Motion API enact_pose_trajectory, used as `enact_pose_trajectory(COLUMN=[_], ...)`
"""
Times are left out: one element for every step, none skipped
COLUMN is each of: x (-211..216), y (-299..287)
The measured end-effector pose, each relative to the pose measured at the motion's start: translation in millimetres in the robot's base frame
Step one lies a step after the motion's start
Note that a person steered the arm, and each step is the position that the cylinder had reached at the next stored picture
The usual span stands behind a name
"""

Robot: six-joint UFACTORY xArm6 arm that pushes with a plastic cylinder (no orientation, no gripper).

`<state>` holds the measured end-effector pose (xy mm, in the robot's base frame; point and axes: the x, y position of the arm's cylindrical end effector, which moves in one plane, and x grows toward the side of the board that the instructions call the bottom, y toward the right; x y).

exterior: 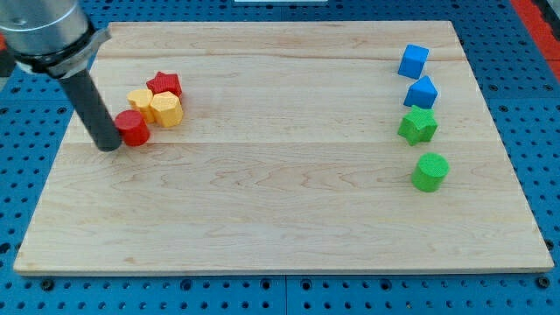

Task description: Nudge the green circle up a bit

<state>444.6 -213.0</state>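
Eight blocks: spread over one wooden board in two groups, four at the view's left and four at the view's right; the groups lie well apart
Board [280, 201]: pale wood, filling most of the view; it rests on a blue perforated surface [26, 175] that shows around its edges
Rod [87, 92]: dark and straight, slanting down from the view's top left corner; it has no jaws to spread or pinch, so I hold nothing
My tip [108, 147]: down on the board at the view's left; it is touching or just beside the left side of the red circle, and well apart from the green circle
Green circle [430, 171]: lowest of the right-hand column, near the board's right edge; it stands alone, just below the green star and apart from it
Green star [417, 126]: just under the lower blue block
Blue blocks: a cube [413, 61] at the top of the column; a second blue block [421, 92] just below it, its shape unclear
Red circle [134, 128]: lowest of the left cluster
Yellow blocks: a hexagon [166, 109] touching a second yellow block [140, 99] on its left, whose shape I cannot tell
Red star [164, 84]: at the cluster's top, touching the yellow pair
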Motion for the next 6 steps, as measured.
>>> enact_pose_trajectory(x=[-8.4,5.4,24.7,67.1,91.3,108.9], y=[19.2,27.5,122.8,199.7,260.6,324.9])
